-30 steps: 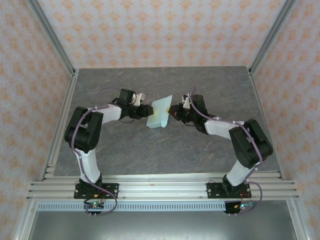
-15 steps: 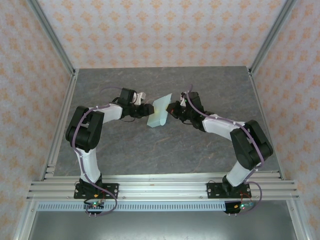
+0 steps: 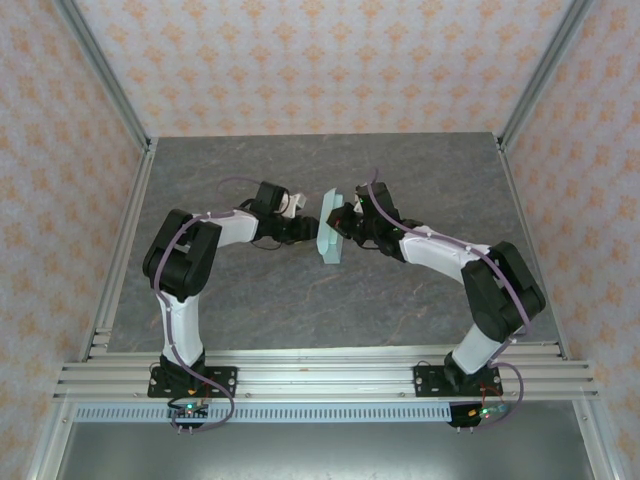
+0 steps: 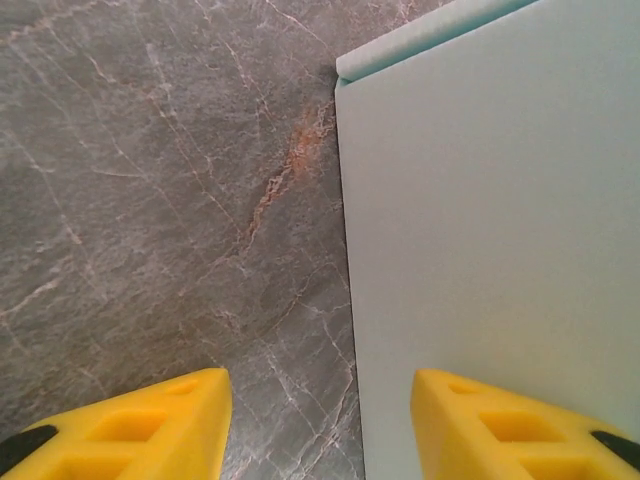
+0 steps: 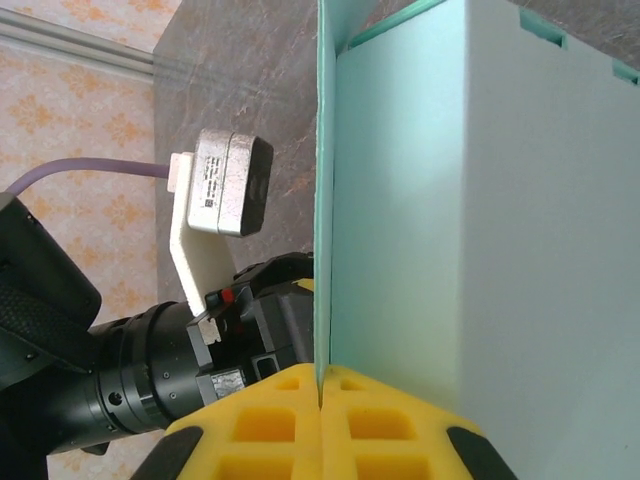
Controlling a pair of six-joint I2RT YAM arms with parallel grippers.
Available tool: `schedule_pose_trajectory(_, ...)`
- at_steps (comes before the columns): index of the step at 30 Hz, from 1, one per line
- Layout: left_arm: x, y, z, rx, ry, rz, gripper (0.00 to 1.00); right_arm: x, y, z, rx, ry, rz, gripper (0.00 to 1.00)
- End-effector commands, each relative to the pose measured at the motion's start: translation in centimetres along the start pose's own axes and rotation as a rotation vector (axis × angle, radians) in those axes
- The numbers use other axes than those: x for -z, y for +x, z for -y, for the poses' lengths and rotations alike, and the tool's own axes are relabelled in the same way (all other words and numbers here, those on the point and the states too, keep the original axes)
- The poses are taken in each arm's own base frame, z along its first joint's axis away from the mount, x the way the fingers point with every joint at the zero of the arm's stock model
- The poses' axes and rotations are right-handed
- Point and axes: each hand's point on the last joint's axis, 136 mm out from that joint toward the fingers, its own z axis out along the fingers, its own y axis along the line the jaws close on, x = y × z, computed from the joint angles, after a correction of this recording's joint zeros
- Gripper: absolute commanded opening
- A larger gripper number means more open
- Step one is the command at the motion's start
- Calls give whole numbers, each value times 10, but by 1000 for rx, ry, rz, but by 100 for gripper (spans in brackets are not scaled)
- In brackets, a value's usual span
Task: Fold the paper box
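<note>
My right gripper (image 5: 320,392) was pinched shut on the paper box (image 3: 330,238) by one wall, standing it on edge. My left gripper (image 4: 320,410), at its nine o'clock, sat with jaws apart, probably to press the panel.

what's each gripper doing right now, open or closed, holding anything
left gripper: open, holding nothing
right gripper: closed on the paper box

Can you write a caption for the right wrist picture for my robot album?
Here the right gripper pinches a thin panel of the mint paper box, the left arm just behind.
</note>
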Motion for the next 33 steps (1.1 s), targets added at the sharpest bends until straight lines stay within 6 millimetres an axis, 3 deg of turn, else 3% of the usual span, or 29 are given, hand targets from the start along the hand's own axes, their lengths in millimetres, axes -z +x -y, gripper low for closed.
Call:
schedule_pose_trajectory(1, 4, 6, 0, -25, -68, -8, 53, -2, 0, 10, -10, 64, 18, 5)
schedule_pose_trajectory(5, 32, -5, -6, -55, -186, 108, 56, -1, -1, 12, -9, 71, 21, 5)
schedule_pose_trajectory(9, 66, -2, -9, -101, -281, 248, 62, 2, -1, 11, -4, 75, 27, 5)
schedule_pose_trajectory(11, 78, 5, -3, -138, -297, 311, 65, 4, -1, 12, 1, 79, 29, 5)
schedule_pose_trajectory(18, 96, 33, 50, -353, -196, 484, 76, 7, 0, 16, 2, 88, 32, 5)
schedule_pose_trajectory(25, 81, 51, 86, -554, -172, 521, 85, 7, 0, 17, 2, 89, 34, 5)
schedule_pose_trajectory(33, 55, 38, 93, -625, -280, 561, 89, 8, -1, 16, -2, 87, 34, 5)
